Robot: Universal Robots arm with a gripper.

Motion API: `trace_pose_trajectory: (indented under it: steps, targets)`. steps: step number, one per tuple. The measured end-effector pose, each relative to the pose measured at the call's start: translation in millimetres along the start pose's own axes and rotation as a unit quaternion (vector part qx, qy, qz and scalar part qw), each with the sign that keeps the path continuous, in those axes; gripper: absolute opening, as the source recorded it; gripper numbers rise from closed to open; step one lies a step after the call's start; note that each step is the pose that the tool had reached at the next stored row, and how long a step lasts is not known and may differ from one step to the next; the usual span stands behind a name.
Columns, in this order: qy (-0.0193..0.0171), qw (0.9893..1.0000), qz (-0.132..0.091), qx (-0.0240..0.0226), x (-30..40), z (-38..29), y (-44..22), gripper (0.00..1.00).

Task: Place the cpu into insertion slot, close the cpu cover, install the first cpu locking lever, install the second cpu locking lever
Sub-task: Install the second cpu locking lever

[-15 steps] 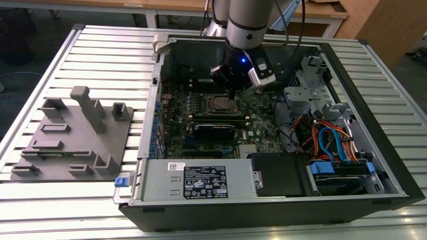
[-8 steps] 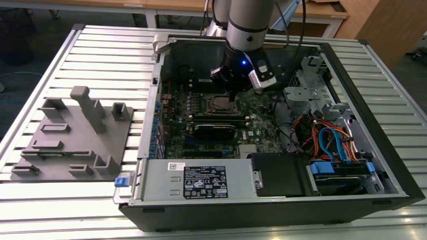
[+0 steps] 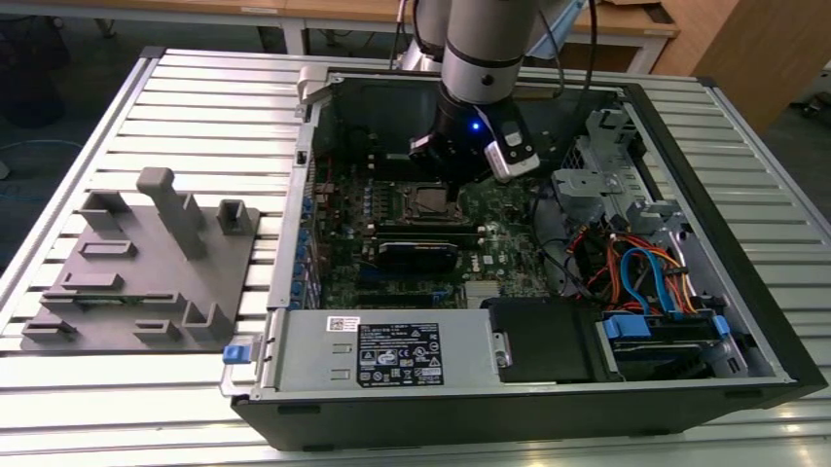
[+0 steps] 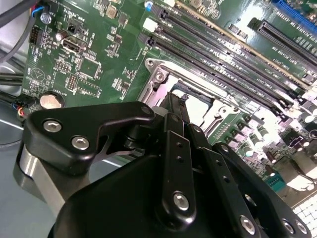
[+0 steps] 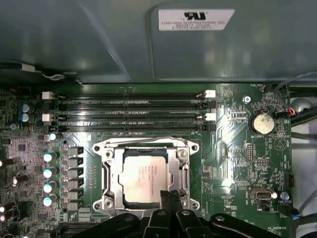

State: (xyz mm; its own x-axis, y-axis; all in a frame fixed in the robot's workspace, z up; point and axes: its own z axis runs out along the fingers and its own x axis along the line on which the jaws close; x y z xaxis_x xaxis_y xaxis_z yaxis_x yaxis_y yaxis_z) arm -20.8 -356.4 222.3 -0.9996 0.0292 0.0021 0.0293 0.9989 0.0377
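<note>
Reaching down into an open computer case (image 3: pixel 727 321) lying on its side on a slatted metal table (image 3: pixel 78 409), the arm (image 3: pixel 484 44) holds its gripper (image 3: pixel 450 199) just above the green motherboard (image 3: pixel 500 233). In the exterior view the gripper hangs over the slot (image 3: pixel 422 202), close to it.

In the first wrist view the cpu (image 5: pixel 144 176) lies flat in the slot (image 5: pixel 144 204), its pale metal top facing up. The cover (image 5: pixel 111 171), a silver frame, lies down around the cpu, which shows through its square window. The gripper (image 5: pixel 169 197) has its two black fingers (image 5: pixel 164 198) pressed together, their tips at the cover's edge nearest the camera; whether they touch the metal I cannot tell.

In the second wrist view the gripper (image 4: pixel 174 101) again shows its fingers together, pointing at the cover (image 4: pixel 163 82).

Four long black memory slots (image 5: pixel 131 111) run beside the slot, toward the case wall. A round coin battery (image 5: pixel 262 123) sits on the board, well apart from the slot. On the exterior view's left, a grey fixture (image 3: pixel 150 263) with upright pegs rests on the table beside the case.
</note>
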Motion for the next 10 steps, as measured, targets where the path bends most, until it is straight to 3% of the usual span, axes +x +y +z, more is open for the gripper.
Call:
trace_pose_trajectory:
  steps: [10]
  targets:
    - [0.0005,0.9999,-0.012,0.0014,0.0,-0.5,-2.7,0.1]
